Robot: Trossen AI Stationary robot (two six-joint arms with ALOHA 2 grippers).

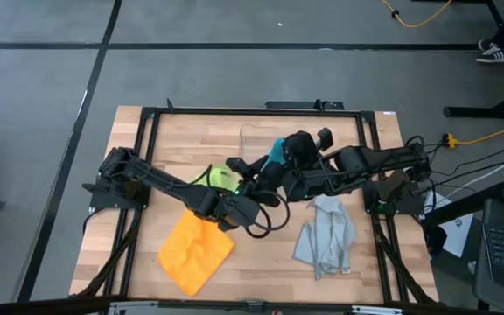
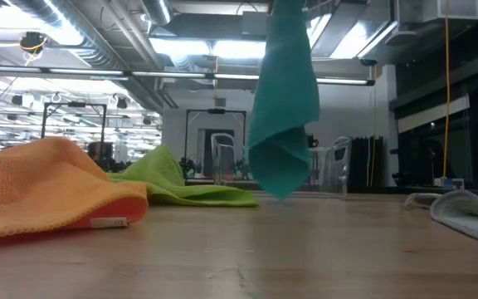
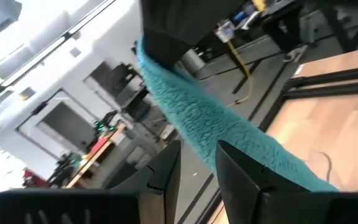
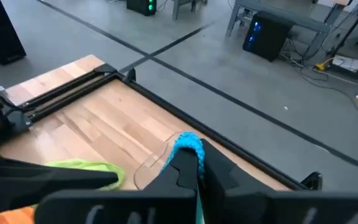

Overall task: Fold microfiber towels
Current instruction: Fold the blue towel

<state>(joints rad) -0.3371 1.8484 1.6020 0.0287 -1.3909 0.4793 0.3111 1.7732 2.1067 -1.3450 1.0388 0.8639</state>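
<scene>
Right end effector [image 4: 194, 163] clamping teal towel [image 2: 284, 108] aloft

Lab hall — exposed ceiling ducts [image 2: 98, 37], grey floor [image 1: 42, 79], computer benches [image 4: 284, 25].

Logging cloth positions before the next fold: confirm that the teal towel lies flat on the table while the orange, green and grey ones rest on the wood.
Not quite. The teal towel is not flat on the table; it hangs in the air, pinched by the right gripper, as the low view shows. The orange towel, lime green towel and pale grey-blue towel do rest on the wood.
</scene>
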